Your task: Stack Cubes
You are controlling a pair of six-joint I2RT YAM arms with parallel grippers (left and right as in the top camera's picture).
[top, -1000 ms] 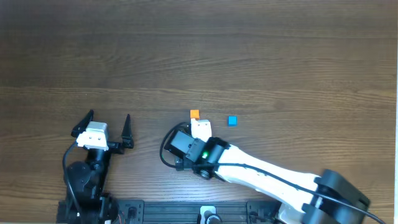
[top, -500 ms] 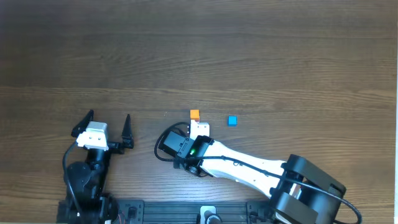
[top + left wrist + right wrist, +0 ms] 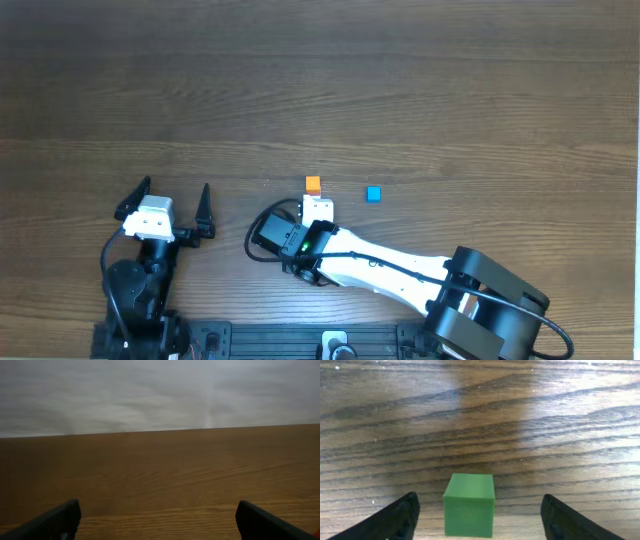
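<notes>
top view: the left end effector (image 3: 170,205) hangs over the bare tabletop (image 3: 320,80), fingers spread, nothing between them. the right end effector (image 3: 318,208) sits at the centre. the orange cube (image 3: 313,184) lies just beyond its tip, and the blue cube (image 3: 373,194) lies near it, to its right. the two cubes rest singly on the tabletop, apart from each other.

left wrist view: the left end effector (image 3: 162,525) is spread wide, with bare tabletop ahead of it.

right wrist view: the right end effector (image 3: 481,522) is spread. the green cube (image 3: 469,504) stands on the tabletop between its fingers, with a gap on each side.

progress: no cube is stacked. the task appears to be at the first grasp, fingers not yet closed. closing, lifting and placing all appear to be left, for every level of the stack.
</notes>
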